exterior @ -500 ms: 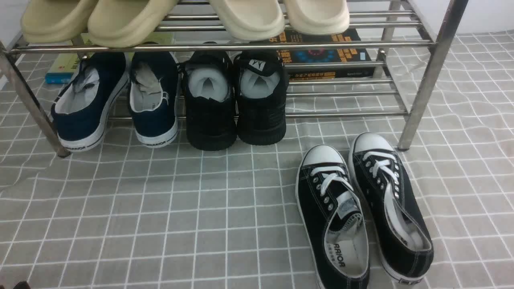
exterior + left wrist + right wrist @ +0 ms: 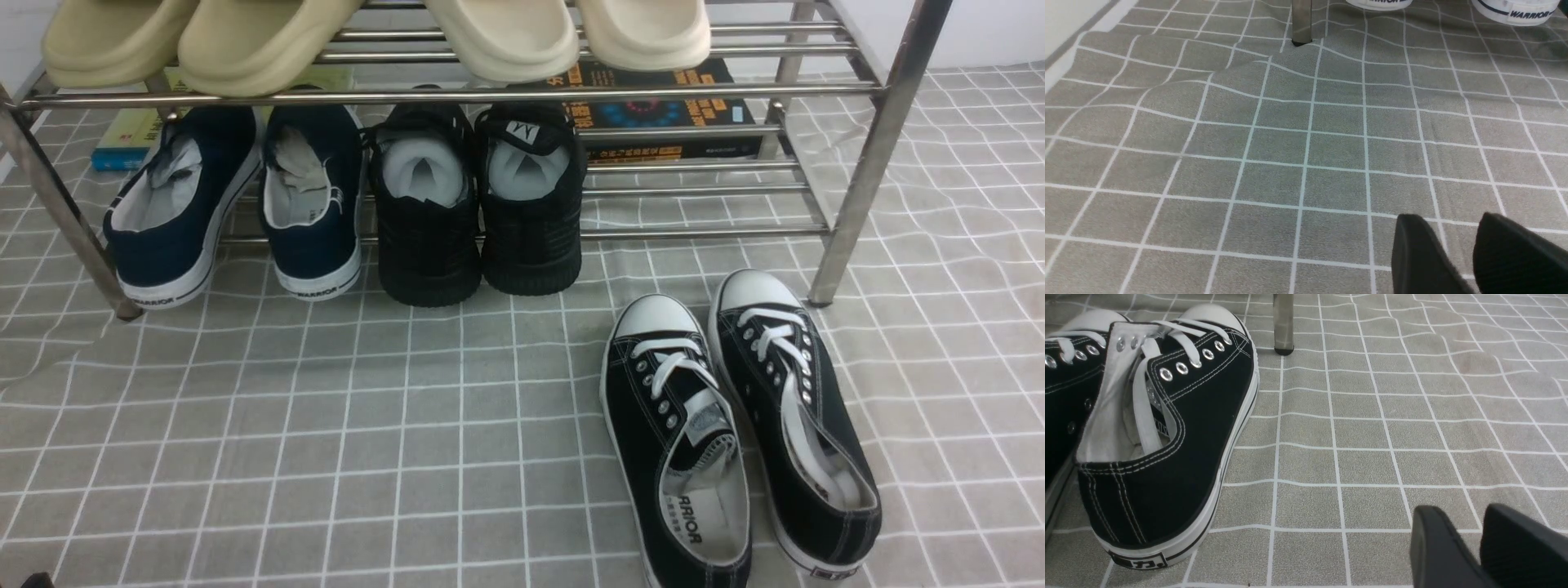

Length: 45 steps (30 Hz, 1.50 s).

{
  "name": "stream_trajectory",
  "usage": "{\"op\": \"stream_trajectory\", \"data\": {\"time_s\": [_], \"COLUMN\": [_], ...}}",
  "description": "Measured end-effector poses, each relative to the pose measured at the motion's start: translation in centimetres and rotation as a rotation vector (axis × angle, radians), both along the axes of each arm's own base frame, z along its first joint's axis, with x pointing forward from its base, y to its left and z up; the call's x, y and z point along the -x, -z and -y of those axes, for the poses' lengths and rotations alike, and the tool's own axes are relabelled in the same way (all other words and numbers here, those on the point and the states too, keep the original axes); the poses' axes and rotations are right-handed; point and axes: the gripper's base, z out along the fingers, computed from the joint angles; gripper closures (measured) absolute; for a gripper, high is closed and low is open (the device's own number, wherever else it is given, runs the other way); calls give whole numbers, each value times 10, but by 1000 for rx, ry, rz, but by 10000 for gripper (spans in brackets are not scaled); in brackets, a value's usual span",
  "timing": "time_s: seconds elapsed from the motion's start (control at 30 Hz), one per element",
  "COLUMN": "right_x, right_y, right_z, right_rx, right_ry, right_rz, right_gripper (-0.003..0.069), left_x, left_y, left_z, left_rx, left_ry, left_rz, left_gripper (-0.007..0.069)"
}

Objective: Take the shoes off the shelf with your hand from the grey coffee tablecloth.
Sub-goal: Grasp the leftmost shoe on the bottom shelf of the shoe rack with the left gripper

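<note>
Shoes (image 2: 171,245) sit upper left in the front view, on the shelf (image 2: 457,94) lower tier, heels out, probably for an easy heel grab. Left gripper (image 2: 1453,228) and right gripper (image 2: 1461,516) hover low over tablecloth (image 2: 367,425), fingers narrowly parted, holding nothing.

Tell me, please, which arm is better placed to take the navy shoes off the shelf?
Left, probably. The navy shoes sit at the left end of the shelf, and the left gripper points toward their white soles. The right gripper sits beside the black lace-up shoes, further away.
</note>
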Motion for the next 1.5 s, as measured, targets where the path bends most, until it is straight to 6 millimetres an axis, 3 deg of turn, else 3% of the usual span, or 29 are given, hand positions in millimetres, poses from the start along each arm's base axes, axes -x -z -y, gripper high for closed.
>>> {"op": "stream_trajectory", "data": {"time_s": [0.33, 0.43, 0.6, 0.67, 0.8, 0.93, 1.03, 1.1, 1.17, 1.2, 1.27, 1.37, 1.5], "right_x": [0, 0, 0, 0, 0, 0, 0, 0, 0, 0, 0, 0, 0], "right_y": [0, 0, 0, 0, 0, 0, 0, 0, 0, 0, 0, 0, 0], "right_z": [0, 0, 0, 0, 0, 0, 0, 0, 0, 0, 0, 0, 0], "right_rx": [0, 0, 0, 0, 0, 0, 0, 0, 0, 0, 0, 0, 0], "right_ry": [0, 0, 0, 0, 0, 0, 0, 0, 0, 0, 0, 0, 0], "right_rz": [0, 0, 0, 0, 0, 0, 0, 0, 0, 0, 0, 0, 0], "right_gripper": [451, 447, 440, 439, 438, 435, 430, 427, 428, 428, 428, 425, 421], "left_x": [0, 0, -1, -1, -1, -2, -3, -1, 1, 3, 1, -14, -39], "left_y": [0, -1, -2, -3, -4, -5, -7, -17, -29, -46, -56, -75, -79], "left_z": [-2, 1, 15, 18, 21, 20, 18, 17, 17, 17, 16, 15, 12], "left_rx": [-52, 127, 988, 1209, 1409, 1422, 1330, 1163, 1110, 1041, 984, 829, 701], "left_ry": [-10, -31, -135, -173, -211, -212, -181, -132, -109, -87, -89, -142, -208], "left_rz": [1, 22, 30, 19, 5, 18, 67, 84, 99, 111, 95, -58, -245], "left_gripper": [384, 384, 384, 384, 384, 384, 397, 466, 514, 576, 603, 623, 615]}}
